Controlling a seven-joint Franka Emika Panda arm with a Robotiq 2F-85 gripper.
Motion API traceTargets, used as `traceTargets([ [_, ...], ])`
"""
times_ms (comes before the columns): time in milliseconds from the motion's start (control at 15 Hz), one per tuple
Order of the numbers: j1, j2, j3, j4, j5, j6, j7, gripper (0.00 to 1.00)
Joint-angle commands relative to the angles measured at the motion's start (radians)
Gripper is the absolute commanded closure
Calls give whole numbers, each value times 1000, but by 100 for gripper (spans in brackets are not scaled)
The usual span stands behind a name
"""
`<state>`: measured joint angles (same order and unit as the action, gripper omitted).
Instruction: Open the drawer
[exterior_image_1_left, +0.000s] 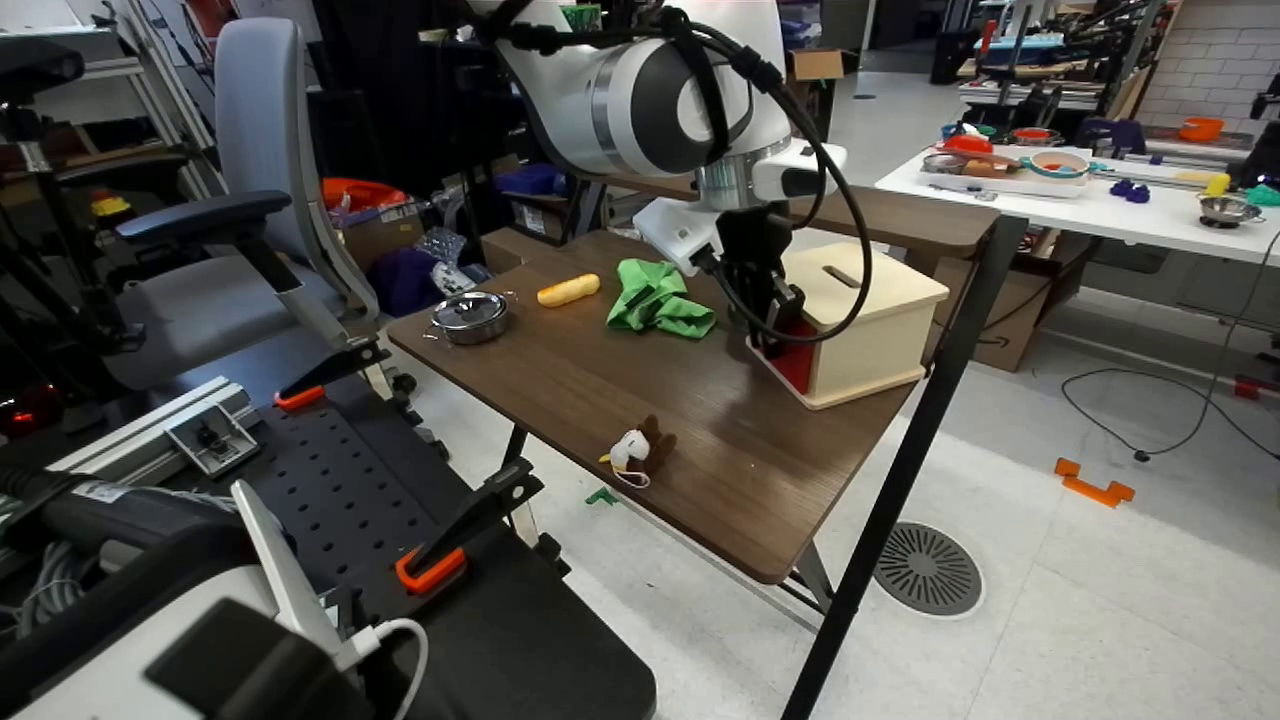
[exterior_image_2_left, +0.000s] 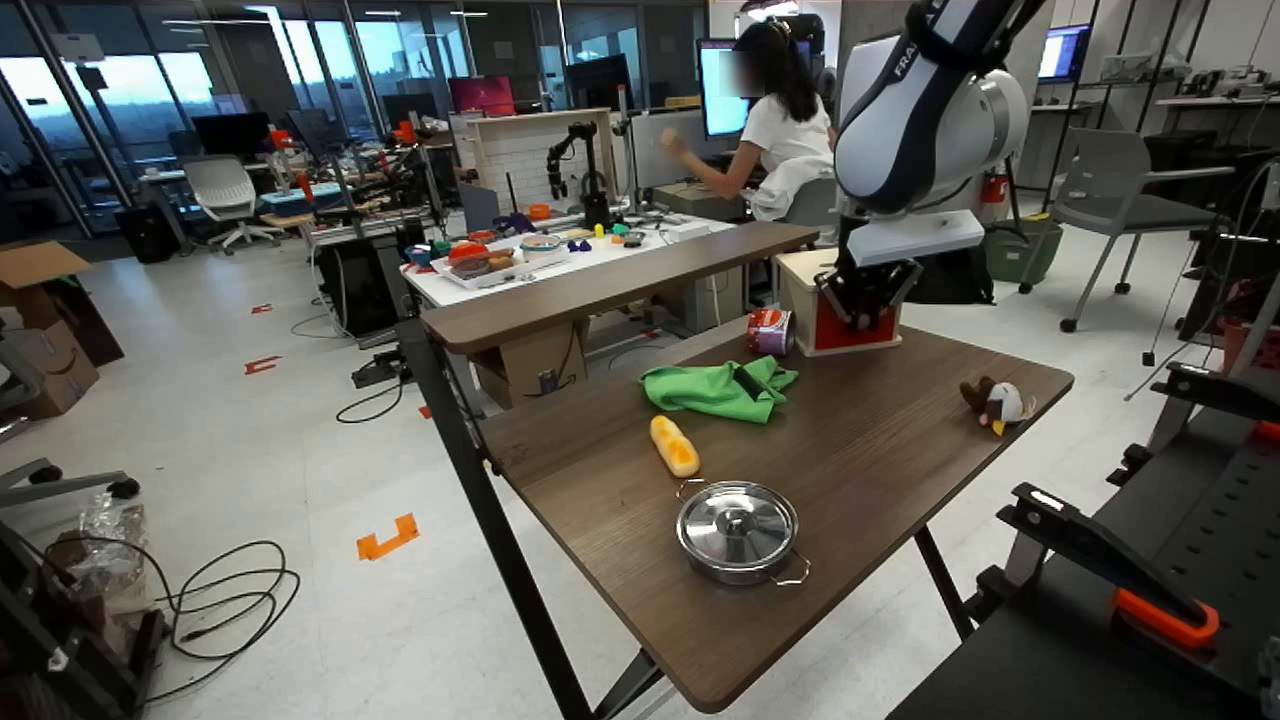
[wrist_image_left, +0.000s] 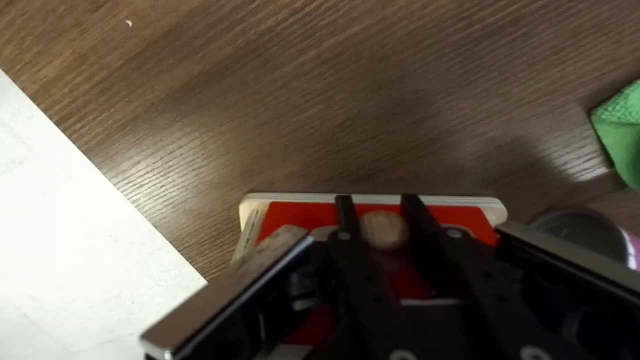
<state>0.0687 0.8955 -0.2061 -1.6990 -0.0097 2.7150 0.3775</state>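
The light tan wooden box (exterior_image_1_left: 872, 335) stands on the brown table and also shows in an exterior view (exterior_image_2_left: 798, 300). Its drawer's red front (exterior_image_1_left: 797, 368) sits in the box's front opening, with no visible gap; it also shows in an exterior view (exterior_image_2_left: 832, 330) and the wrist view (wrist_image_left: 302, 214). A round wooden knob (wrist_image_left: 384, 231) is on the red front. My gripper (wrist_image_left: 377, 201) points down at the front, its two black fingers shut on both sides of the knob. The gripper also shows in both exterior views (exterior_image_1_left: 768, 345) (exterior_image_2_left: 862, 318), hiding part of the red front.
A red and purple can (exterior_image_2_left: 768, 332) lies on its side beside the box, close to the gripper's side. A green cloth (exterior_image_1_left: 660, 300) lies near it. A toy bread (exterior_image_1_left: 568, 290), a lidded metal pot (exterior_image_1_left: 470, 316) and a plush bird (exterior_image_1_left: 640, 450) are on the table (exterior_image_1_left: 700, 400).
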Motion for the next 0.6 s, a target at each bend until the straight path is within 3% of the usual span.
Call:
traceTargets([
  [0,25,-28,-1,-41,22,-8,32,93],
  [533,33,-90,33,-138,26,-63,19,93],
])
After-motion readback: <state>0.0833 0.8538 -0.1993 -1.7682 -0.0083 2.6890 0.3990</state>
